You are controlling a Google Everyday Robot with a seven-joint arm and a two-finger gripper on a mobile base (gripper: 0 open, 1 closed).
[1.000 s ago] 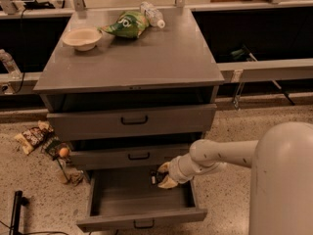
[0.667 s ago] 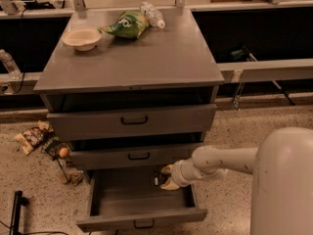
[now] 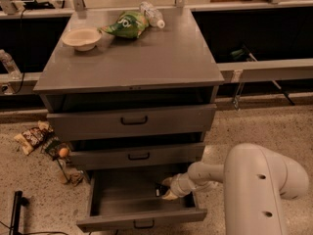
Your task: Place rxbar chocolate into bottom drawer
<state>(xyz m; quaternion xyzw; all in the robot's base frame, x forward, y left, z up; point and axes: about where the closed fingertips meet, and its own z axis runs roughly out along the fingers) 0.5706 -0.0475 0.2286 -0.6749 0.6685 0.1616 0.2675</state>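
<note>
The bottom drawer (image 3: pixel 142 221) of the grey cabinet is pulled open and its dark inside shows. My gripper (image 3: pixel 165 190) reaches into it from the right, at the drawer's right side just under the middle drawer. A small dark object (image 3: pixel 160 191), which looks like the rxbar chocolate, shows at the gripper's tip, low in the drawer. I cannot tell whether it is still held or rests on the drawer floor. My white arm (image 3: pixel 254 190) fills the lower right.
On the cabinet top (image 3: pixel 146 58) are a pale bowl (image 3: pixel 82 37), a green chip bag (image 3: pixel 124 24) and a plastic bottle (image 3: pixel 151 14). The top drawer (image 3: pixel 132 120) and middle drawer (image 3: pixel 138 155) are slightly open. Snack wrappers (image 3: pixel 34 137) lie on the floor at left.
My gripper has moved lower and further into the open bottom drawer with the dark bar at its tip. The camera view has not shifted.
</note>
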